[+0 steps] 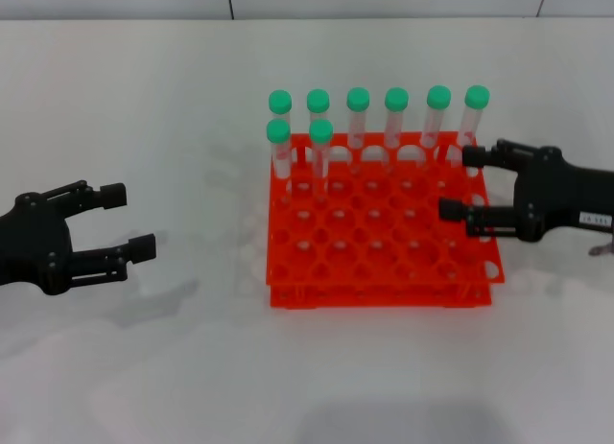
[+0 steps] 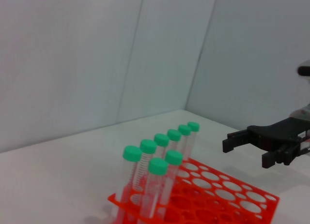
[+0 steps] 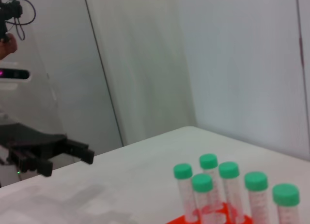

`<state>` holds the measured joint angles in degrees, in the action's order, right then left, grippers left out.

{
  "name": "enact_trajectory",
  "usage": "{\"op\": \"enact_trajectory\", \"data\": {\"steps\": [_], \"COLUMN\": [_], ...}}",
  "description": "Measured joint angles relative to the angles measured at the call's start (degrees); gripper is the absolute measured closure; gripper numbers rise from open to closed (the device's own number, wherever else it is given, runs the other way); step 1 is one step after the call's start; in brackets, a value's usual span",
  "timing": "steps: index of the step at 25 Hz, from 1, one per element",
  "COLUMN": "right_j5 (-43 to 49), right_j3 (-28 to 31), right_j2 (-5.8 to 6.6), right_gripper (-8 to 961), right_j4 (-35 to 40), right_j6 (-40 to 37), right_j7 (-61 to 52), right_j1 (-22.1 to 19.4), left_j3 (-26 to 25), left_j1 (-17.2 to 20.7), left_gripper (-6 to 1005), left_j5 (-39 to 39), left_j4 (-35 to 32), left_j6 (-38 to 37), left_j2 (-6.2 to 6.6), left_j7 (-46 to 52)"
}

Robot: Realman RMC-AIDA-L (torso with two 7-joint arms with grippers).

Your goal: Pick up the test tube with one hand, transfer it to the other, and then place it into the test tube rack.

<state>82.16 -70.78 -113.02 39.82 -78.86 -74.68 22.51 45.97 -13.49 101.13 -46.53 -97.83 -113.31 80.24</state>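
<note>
The orange-red test tube rack (image 1: 384,257) stands mid-table. Several green-capped test tubes (image 1: 357,101) stand upright in it: a full back row and two in the second row at its left end (image 1: 320,132). No tube lies on the table or sits in a gripper. My left gripper (image 1: 129,222), unlabelled, is open and empty, well to the left of the rack. My right gripper (image 1: 460,183), with the white label, is open and empty over the rack's right edge, near the back-right tube (image 1: 476,97). The left wrist view shows the rack (image 2: 232,195), the tubes (image 2: 157,166) and the right gripper (image 2: 247,152).
The white table (image 1: 144,367) runs back to a pale wall. The right wrist view shows the tube caps (image 3: 227,170) and, farther off, the left gripper (image 3: 68,163), with cables and equipment behind it (image 3: 12,11).
</note>
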Motion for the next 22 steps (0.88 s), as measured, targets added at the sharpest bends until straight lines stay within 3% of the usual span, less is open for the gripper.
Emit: {"op": "enact_trajectory", "data": {"steps": [4, 9, 16, 22], "right_j5": [0.4, 1.9, 4.9, 5.3], "right_j3": [0.0, 0.0, 0.2, 0.2], "right_j2": [0.01, -0.05, -0.05, 0.72], "right_gripper": [142, 78, 77, 78], "right_j4": [-1.4, -1.8, -1.5, -1.8], "right_j6": [-1.8, -2.4, -3.0, -3.3], "right_j7": [2.1, 2.4, 3.0, 2.6], "right_j1": [-0.2, -0.2, -0.1, 0.1], "left_j3": [0.0, 0.0, 0.0, 0.0], "left_j1": [-1.5, -2.2, -2.7, -3.6], "left_gripper": [124, 124, 124, 124], "left_j5": [1.7, 3.2, 3.6, 4.6], "left_j4": [0.1, 0.1, 0.1, 0.1], "left_j6": [-2.2, -3.3, -3.4, -3.4], "left_j2": [0.93, 1.19, 1.23, 1.26], "left_j7": [0.1, 0.3, 0.9, 1.8]}}
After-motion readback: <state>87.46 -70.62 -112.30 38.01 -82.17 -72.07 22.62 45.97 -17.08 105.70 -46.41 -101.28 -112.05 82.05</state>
